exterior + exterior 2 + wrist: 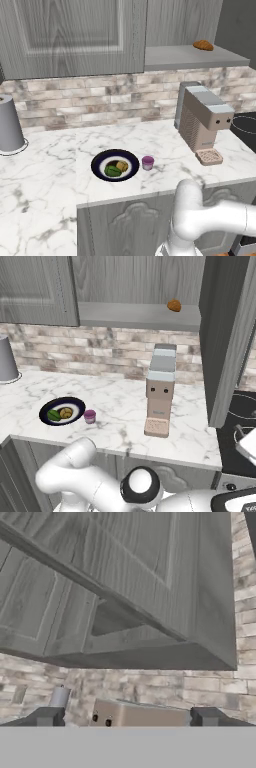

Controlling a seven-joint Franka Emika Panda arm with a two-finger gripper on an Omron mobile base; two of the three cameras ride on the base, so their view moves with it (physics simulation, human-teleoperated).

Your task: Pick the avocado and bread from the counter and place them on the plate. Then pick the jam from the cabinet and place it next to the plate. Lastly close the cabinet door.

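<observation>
Two of the three steps look done, so closing the cabinet [135,286] is, I judge, what remains. Its grey wood-grain body runs above the brick backsplash, its shelf board carrying a croissant [203,45]; the door [230,336] stands swung out on the right of the right base view — edge-on, hanging above the counter [45,200]. That white marble slab holds everything else: a grey canister [9,124] at far left, a coffee machine [202,120] to the right, and between them the plate [97,161].

On the plate lie the avocado [112,170] and the bread [122,165], touching each other. The jam [147,162] stands on the marble just beside the plate's right rim, apart from it.

Next, the arm has to reach the door's outer face and sweep it shut without clipping the coffee machine beneath.

From the hand view the gripper [125,718] looks up at the cabinet's underside, fingertips [47,717] well apart with nothing between them. Neither base view gives that angle, while the left base view leaves the open door out altogether.
</observation>
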